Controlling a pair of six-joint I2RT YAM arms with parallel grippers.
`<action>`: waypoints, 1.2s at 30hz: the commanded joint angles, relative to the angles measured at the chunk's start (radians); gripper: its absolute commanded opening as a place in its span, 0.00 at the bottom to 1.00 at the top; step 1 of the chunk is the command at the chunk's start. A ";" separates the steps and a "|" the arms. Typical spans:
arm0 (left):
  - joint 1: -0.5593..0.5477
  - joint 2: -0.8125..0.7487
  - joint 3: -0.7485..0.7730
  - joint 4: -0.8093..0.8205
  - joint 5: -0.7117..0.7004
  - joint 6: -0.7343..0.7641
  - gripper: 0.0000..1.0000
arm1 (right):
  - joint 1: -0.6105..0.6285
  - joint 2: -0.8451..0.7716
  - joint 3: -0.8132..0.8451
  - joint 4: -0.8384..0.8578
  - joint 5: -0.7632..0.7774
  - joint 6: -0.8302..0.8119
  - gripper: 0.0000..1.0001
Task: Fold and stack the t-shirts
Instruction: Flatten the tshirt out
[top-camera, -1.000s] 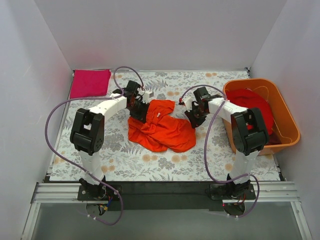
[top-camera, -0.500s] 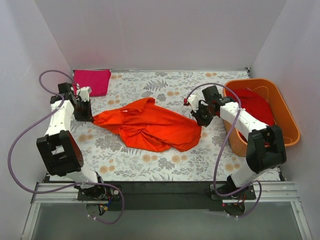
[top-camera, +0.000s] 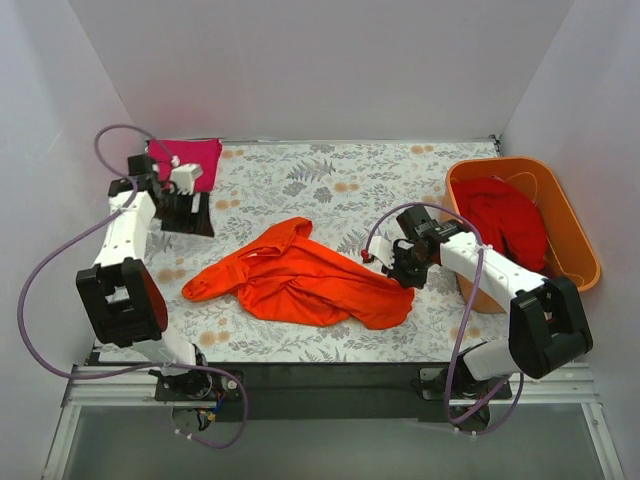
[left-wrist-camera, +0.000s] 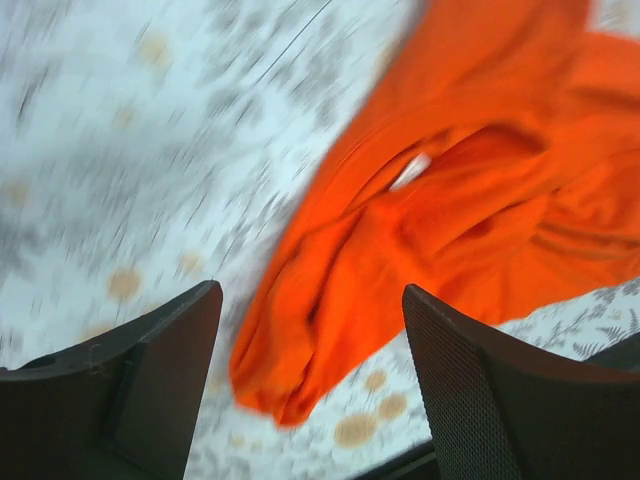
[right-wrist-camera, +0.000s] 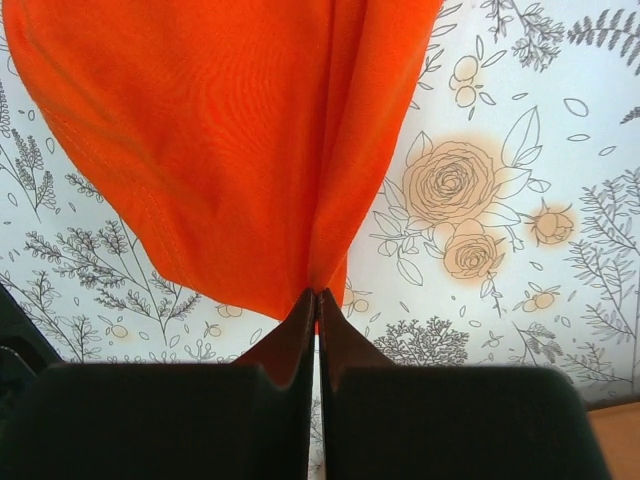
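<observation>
Spreading orange t-shirt (top-camera: 305, 280), we judge: right gripper (right-wrist-camera: 317, 296) clamped on its edge; left gripper (top-camera: 192, 218) gaping, empty. Next we must grasp opposite end.

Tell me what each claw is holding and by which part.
The right claw is shut on the orange shirt, pinching a fold at its edge. The left claw is open and holds nothing.
</observation>
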 joint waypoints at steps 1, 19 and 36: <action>-0.230 0.023 0.075 0.115 0.087 -0.090 0.72 | 0.000 -0.022 0.017 -0.003 -0.035 -0.036 0.01; -0.646 0.360 0.276 0.252 -0.336 -0.231 0.30 | -0.053 0.025 0.081 0.031 0.006 0.007 0.01; -0.105 -0.119 -0.235 0.033 -0.238 0.240 0.00 | 0.126 -0.270 -0.209 -0.019 -0.006 -0.217 0.01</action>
